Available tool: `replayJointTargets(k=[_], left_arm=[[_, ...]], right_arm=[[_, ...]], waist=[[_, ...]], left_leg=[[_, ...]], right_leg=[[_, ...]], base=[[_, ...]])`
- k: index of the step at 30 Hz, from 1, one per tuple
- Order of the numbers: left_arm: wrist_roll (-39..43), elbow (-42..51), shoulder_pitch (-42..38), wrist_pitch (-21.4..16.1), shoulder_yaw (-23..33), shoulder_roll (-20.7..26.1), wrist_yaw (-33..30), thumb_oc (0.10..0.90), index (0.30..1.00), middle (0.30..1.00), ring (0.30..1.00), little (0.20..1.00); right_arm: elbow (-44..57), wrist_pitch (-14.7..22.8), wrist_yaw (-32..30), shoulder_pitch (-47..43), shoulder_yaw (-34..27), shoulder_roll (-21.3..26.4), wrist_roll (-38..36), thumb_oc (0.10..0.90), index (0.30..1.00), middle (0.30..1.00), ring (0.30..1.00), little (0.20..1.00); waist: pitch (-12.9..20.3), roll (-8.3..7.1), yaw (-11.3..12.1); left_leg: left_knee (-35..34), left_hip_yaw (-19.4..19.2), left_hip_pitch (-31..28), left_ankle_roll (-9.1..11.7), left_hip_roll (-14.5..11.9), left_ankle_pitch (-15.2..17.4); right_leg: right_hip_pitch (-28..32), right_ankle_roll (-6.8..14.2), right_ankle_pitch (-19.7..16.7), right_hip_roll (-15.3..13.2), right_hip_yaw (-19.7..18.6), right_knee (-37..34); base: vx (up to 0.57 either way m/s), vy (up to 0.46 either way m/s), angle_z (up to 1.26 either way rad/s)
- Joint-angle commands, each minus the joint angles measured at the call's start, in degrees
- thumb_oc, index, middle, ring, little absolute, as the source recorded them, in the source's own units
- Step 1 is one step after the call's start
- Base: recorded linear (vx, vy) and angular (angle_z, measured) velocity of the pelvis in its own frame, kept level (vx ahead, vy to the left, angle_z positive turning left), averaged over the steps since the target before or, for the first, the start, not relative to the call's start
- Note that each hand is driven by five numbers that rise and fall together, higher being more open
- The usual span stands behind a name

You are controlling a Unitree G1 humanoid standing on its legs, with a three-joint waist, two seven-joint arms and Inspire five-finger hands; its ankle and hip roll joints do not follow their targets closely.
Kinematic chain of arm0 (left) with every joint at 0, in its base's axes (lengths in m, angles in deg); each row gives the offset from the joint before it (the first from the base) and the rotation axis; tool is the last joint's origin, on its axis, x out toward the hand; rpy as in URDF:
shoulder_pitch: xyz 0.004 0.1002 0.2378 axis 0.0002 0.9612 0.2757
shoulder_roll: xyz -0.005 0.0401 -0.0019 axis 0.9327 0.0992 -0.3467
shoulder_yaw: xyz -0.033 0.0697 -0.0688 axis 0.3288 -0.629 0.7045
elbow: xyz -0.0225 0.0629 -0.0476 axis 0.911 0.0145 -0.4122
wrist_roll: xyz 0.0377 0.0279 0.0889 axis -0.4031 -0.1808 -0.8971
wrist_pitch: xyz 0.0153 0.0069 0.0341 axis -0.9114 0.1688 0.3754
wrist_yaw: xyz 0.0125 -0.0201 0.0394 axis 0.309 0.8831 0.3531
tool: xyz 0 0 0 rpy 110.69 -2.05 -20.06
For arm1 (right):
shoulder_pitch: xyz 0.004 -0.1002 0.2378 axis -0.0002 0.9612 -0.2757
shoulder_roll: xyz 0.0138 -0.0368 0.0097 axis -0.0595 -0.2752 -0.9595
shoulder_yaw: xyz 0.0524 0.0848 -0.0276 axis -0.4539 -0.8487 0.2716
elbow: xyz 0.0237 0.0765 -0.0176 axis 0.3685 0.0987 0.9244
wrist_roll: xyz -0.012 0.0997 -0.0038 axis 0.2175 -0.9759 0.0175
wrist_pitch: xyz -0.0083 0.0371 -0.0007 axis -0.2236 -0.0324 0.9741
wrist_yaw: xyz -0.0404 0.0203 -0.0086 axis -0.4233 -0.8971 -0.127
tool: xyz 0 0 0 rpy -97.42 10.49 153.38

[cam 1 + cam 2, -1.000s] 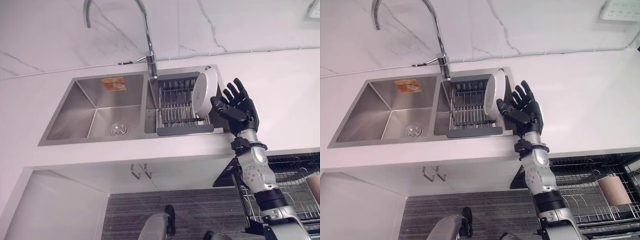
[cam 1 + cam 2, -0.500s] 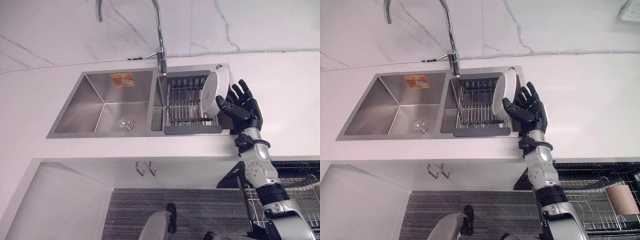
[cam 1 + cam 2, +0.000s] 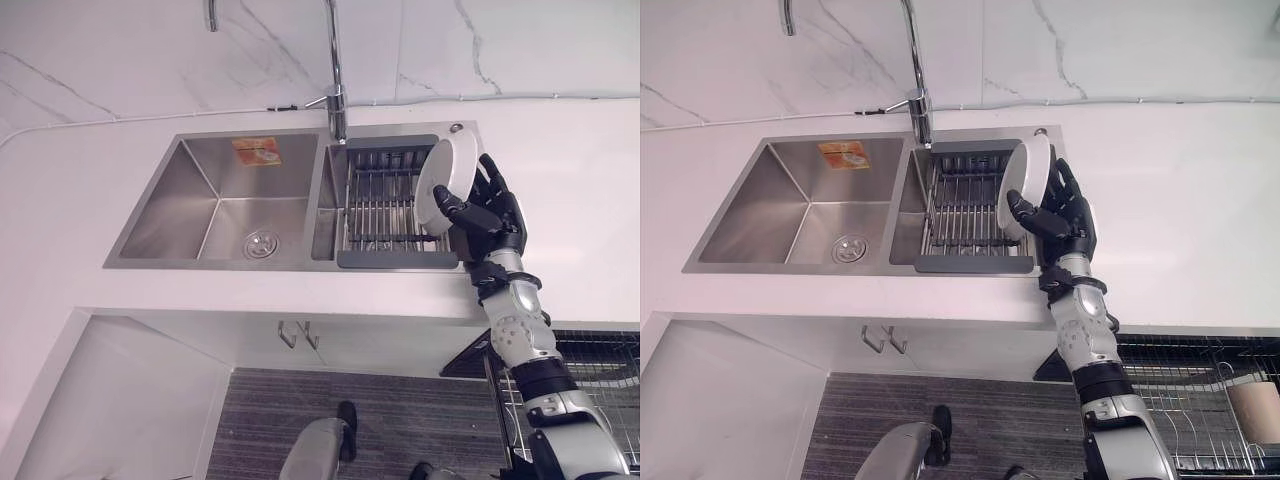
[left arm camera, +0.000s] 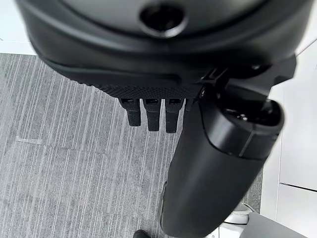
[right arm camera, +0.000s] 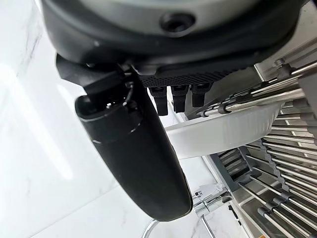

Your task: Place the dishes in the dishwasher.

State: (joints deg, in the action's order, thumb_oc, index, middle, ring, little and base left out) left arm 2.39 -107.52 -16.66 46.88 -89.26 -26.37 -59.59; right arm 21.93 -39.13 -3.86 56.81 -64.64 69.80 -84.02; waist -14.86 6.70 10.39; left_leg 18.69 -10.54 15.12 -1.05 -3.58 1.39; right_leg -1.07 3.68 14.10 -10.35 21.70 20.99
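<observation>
**Operator:** Head camera, left eye first. Double steel sink (image 3: pixel 150 262) set in a white worktop, tap at its back edge. The right basin holds a wire drying rack (image 3: pixel 385 210). A white plate (image 3: pixel 446 180) stands on edge at the rack's right end, by the sink's right rim. My right hand (image 3: pixel 487 212) is at that plate: thumb across its front face, fingers spread behind it.

**Listener:** Has it gripped the plate?

**Operator:** I judge it is just taking hold; the plate stands in the rack, not lifted. Right eye view: same scene, and at the bottom right a dishwasher rack (image 3: pixel 1180 395) stands pulled out below the worktop's front edge.

**Listener:** And the wrist cameras?

**Operator:** Left wrist view: my left hand (image 4: pixel 148 116) hangs over grey floor, fingers short and relaxed, holding nothing. Right wrist view: the plate's rim (image 5: pixel 223 130) lies between my thumb and fingers, rack wires around it.

**Listener:** Next move?

**Operator:** Probably tightening the pinch, lifting the plate clear of the wires, then carrying it down to the dishwasher rack.
</observation>
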Motion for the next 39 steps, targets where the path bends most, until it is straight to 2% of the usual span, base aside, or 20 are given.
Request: replayJointTargets(k=[1, 6, 7, 8, 11, 14, 20, 25, 26, 30, 31, 32, 36, 37, 39], left_arm=[[-1.4, -1.0, 1.4, 0.1, -3.0, 2.2, 0.1, 0.8, 0.9, 0.9, 0.9, 0.9], [-1.4, -1.0, 1.3, 0.3, -3.0, 2.3, 0.1, 0.8, 0.9, 0.9, 0.9, 0.9], [-1.9, -1.2, 1.4, -0.1, -3.0, 2.4, 0.1, 0.8, 0.9, 0.9, 0.9, 0.9], [-2.0, -1.2, 1.4, -0.1, -3.0, 2.4, 0.1, 0.8, 0.9, 0.9, 0.9, 0.9], [-2.3, -0.8, 1.2, -0.4, -3.3, 2.4, -0.3, 0.8, 0.9, 0.9, 0.9, 0.9], [-3.8, -0.6, 0.9, -1.5, -3.8, 2.6, -0.5, 0.8, 0.9, 0.9, 0.9, 0.9], [-2.0, 0.0, 0.2, -0.6, -4.3, 2.8, -0.6, 0.8, 0.9, 0.9, 0.9, 0.9], [-1.8, -0.6, 0.6, -1.4, -3.5, 2.4, -0.5, 0.8, 0.9, 0.9, 0.9, 0.9], [-2.0, -0.6, 0.8, -1.9, -3.4, 2.1, -0.6, 0.8, 0.9, 0.9, 0.9, 0.9], [-1.6, -1.0, 1.1, -2.3, -3.2, 1.7, -0.6, 0.8, 0.9, 0.9, 0.9, 0.9], [-1.5, -1.2, 1.5, -2.5, -2.8, 1.6, -0.5, 0.8, 0.9, 0.9, 0.9, 0.9], [-1.7, -1.5, 1.9, -3.0, -2.7, 1.5, -0.3, 0.8, 0.9, 0.9, 0.9, 0.9], [-3.4, -2.3, 2.1, -4.4, -2.5, 1.3, -0.2, 0.8, 0.9, 0.9, 0.9, 0.9], [-4.3, -2.9, 2.2, -5.3, -2.5, 1.2, -0.4, 0.8, 0.9, 0.9, 0.9, 0.9], [-4.9, -3.0, 2.1, -5.7, -2.5, 1.3, -0.5, 0.8, 0.9, 0.9, 0.9, 0.9]], right_arm=[[2.4, 3.0, 1.8, -6.1, -2.3, 2.0, -0.9, 0.8, 0.9, 0.9, 0.9, 0.9], [1.0, 1.7, 1.5, -7.0, -1.9, 2.6, 0.2, 0.8, 0.9, 0.9, 0.9, 0.9], [0.1, 1.6, 0.0, -7.4, -1.8, 3.1, 2.3, 0.8, 0.9, 0.9, 0.9, 0.9], [-0.1, 1.2, -0.6, -7.5, -1.9, 3.3, 3.1, 0.4, 0.3, 0.3, 0.3, 0.3], [-1.0, -0.5, -3.8, -8.1, -1.5, 4.5, 7.6, 0.4, 0.3, 0.3, 0.3, 0.3], [-1.4, -0.9, -4.5, -8.7, -1.1, 5.3, 8.7, 0.4, 0.3, 0.3, 0.3, 0.3], [-1.2, 2.0, -8.0, -9.6, -0.4, 6.1, 13.0, 0.4, 0.3, 0.3, 0.3, 0.3], [0.5, 6.4, -12.5, -9.8, -0.2, 6.1, 18.7, 0.4, 0.3, 0.3, 0.3, 0.3], [1.5, 7.4, -14.6, -9.7, -0.1, 6.0, 21.9, 0.4, 0.3, 0.3, 0.3, 0.3], [2.7, 9.3, -17.7, -9.1, 0.2, 6.4, 25.5, 0.4, 0.3, 0.3, 0.3, 0.3], [3.8, 11.3, -18.0, -8.4, 0.1, 6.4, 25.7, 0.4, 0.3, 0.3, 0.3, 0.3], [5.3, 14.7, -19.0, -8.0, 0.1, 5.9, 26.6, 0.4, 0.3, 0.3, 0.3, 0.3], [10.9, 19.2, -21.5, -6.9, -0.2, 4.8, 30.5, 0.4, 0.3, 0.3, 0.3, 0.3], [14.1, 20.6, -21.4, -5.9, -0.5, 4.1, 30.9, 0.4, 0.3, 0.3, 0.3, 0.3], [16.1, 21.3, -21.2, -5.3, -0.7, 3.8, 31.6, 0.4, 0.3, 0.3, 0.3, 0.3]], waist=[[1.4, -0.62, 0.9], [1.3, -0.63, 1.2], [1.3, -0.73, 1.4], [1.2, -0.76, 1.5], [1.0, -0.89, 1.6], [0.7, -0.95, 1.5], [0.3, -1.13, 1.7], [0.6, -1.45, 1.8], [0.7, -1.57, 1.8], [1.3, -1.76, 1.7], [1.7, -2.0, 1.7], [2.1, -2.31, 1.6], [2.9, -2.98, 1.0], [3.3, -3.47, 0.5], [3.6, -3.77, 0.0]], left_leg=[[-1.5, 1.6, 3.8, 5.5, -1.9, -0.4], [-1.5, 1.7, 3.8, 5.5, -1.8, -0.5], [-1.5, 1.8, 3.9, 5.4, -1.6, -0.5], [-1.5, 1.9, 3.9, 5.4, -1.6, -0.5], [-1.5, 2.0, 4.2, 5.2, -1.5, -0.5], [-1.5, 2.0, 4.4, 5.2, -1.5, -0.6], [-1.5, 1.7, 4.6, 5.1, -1.6, -0.6], [-1.5, 1.1, 4.5, 5.0, -1.9, -0.5], [-1.5, 0.9, 4.5, 5.0, -2.0, -0.4], [-1.5, 0.6, 4.1, 4.9, -2.1, -0.1], [-1.5, 0.4, 3.9, 4.6, -2.1, 0.1], [-1.5, 0.2, 3.6, 4.3, -2.0, 0.4], [-1.5, -0.2, 2.9, 3.2, -1.5, 1.6], [-1.5, -0.5, 2.1, 2.3, -1.1, 2.5], [-1.5, -0.7, 1.5, 1.8, -0.8, 3.1]], right_leg=[[5.6, 0.2, 1.0, 0.5, -1.1, -3.8], [5.9, 0.2, 1.1, 0.5, -0.9, -3.8], [6.0, 0.2, 1.0, 0.5, -0.7, -3.8], [6.0, 0.2, 1.1, 0.5, -0.7, -3.8], [5.8, 0.3, 1.0, 0.6, -0.8, -3.8], [5.6, 0.3, 0.9, 0.6, -0.9, -3.8], [5.6, 0.5, 0.8, 0.5, -0.8, -3.8], [5.6, 0.7, 0.7, 0.4, -0.4, -3.8], [5.5, 0.8, 0.6, 0.4, -0.4, -3.8], [5.5, 0.9, 0.6, 0.4, -0.3, -3.8], [5.6, 1.0, 0.6, 0.3, -0.4, -3.8], [5.8, 1.2, 0.7, 0.2, -0.5, -3.8], [6.2, 1.8, 0.7, -0.1, -0.7, -3.8], [6.1, 2.2, 0.5, -0.4, -1.0, -3.8], [6.0, 2.5, 0.2, -0.7, -1.2, -3.8]], base=[[0.02, 0.001, 0.05], [0.03, 0.007, 0.1], [0.03, 0.007, 0.1], [0.02, 0.007, 0.13], [0.0, 0.003, 0.04], [-0.01, 0.007, 0.0], [-0.05, 0.013, 0.02], [-0.07, -0.001, 0.02], [-0.07, 0.0, -0.01], [-0.05, 0.015, -0.01], [-0.06, 0.037, -0.04], [-0.06, 0.05, -0.06], [-0.03, 0.065, -0.12], [-0.01, 0.105, -0.19], [-0.01, 0.123, -0.39]])
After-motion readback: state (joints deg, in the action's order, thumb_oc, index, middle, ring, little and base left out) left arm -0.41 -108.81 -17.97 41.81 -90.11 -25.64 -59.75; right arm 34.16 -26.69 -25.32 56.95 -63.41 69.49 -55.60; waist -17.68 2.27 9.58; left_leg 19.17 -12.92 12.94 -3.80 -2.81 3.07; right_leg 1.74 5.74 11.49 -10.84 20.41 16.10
